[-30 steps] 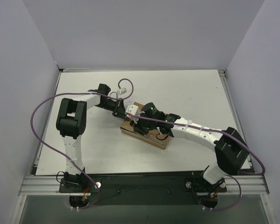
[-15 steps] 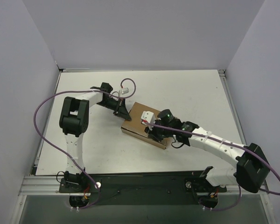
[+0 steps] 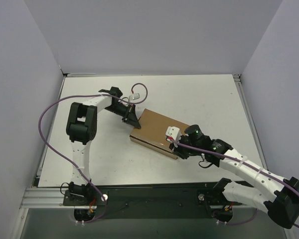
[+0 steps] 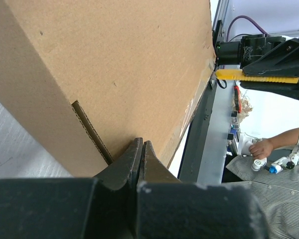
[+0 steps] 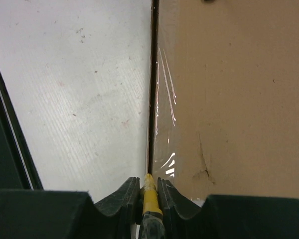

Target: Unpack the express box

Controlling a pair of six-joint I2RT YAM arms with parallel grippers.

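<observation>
White arms [image 3: 82, 157] with black joints, purple cables [image 3: 40, 122] (small green lights [image 3: 193, 130])

Overhead camera: fixed high above and behind my arm bases, facing down and forward, far enough back to take in the whole counter [image 3: 109, 159], with the express box [image 3: 157, 130] near mid-frame.

Left wrist camera: rides behind my left tool [image 4: 142, 149], very close against the express box's side, facing along it toward the far end.

Right wrist camera: sits behind my right tool [image 5: 148, 185], low and close, facing along one long edge of the express box, with the counter beside it.

All three views share the express box. Both wrist views share the yellow knife [image 5: 150, 195] clamped in my right tool.
</observation>
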